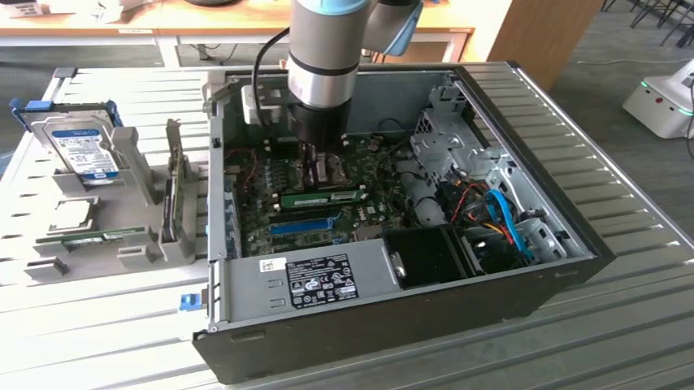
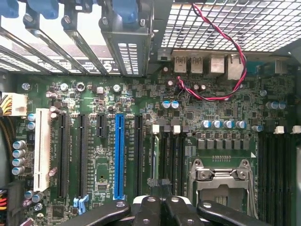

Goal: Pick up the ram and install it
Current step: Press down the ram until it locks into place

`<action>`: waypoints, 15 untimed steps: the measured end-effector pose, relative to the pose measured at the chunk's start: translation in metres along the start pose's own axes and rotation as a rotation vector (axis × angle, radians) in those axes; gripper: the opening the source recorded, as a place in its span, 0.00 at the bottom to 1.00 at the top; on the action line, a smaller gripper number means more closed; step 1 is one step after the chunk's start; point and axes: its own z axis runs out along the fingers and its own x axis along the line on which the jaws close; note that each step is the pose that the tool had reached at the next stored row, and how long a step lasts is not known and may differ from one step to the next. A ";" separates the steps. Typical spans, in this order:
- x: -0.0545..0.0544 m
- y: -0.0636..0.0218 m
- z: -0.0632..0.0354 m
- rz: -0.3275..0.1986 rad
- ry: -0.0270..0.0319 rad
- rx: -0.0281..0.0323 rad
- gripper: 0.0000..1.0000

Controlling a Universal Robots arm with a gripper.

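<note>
The ram (image 1: 322, 197) is a green stick with a white label, standing on edge on the motherboard inside the open computer case (image 1: 564, 268). My gripper (image 1: 318, 169) hangs straight down just behind and above the ram, close to its top edge. I cannot tell whether it touches the stick. In the wrist view the black fingers (image 2: 149, 213) meet with nothing between them, so the gripper (image 2: 160, 209) is shut. The dark memory slots with white clips (image 2: 165, 155) lie right under the fingertips.
A bright-blue slot strip (image 1: 301, 225) (image 2: 119, 155) lies beside the memory slots. The CPU socket (image 2: 221, 181) and a red-black cable (image 2: 211, 96) are close by. Outside the case, on the exterior view's left, a grey rack (image 1: 130, 252) holds a hard drive (image 1: 81, 146) and a small green board (image 1: 103, 237).
</note>
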 end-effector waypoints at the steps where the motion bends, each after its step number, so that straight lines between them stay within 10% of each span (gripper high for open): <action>1: 0.000 0.0000 0.0000 0.000 0.0000 0.0000 0.11; 15: 0.000 -0.0002 0.0047 0.000 0.0000 0.0001 0.11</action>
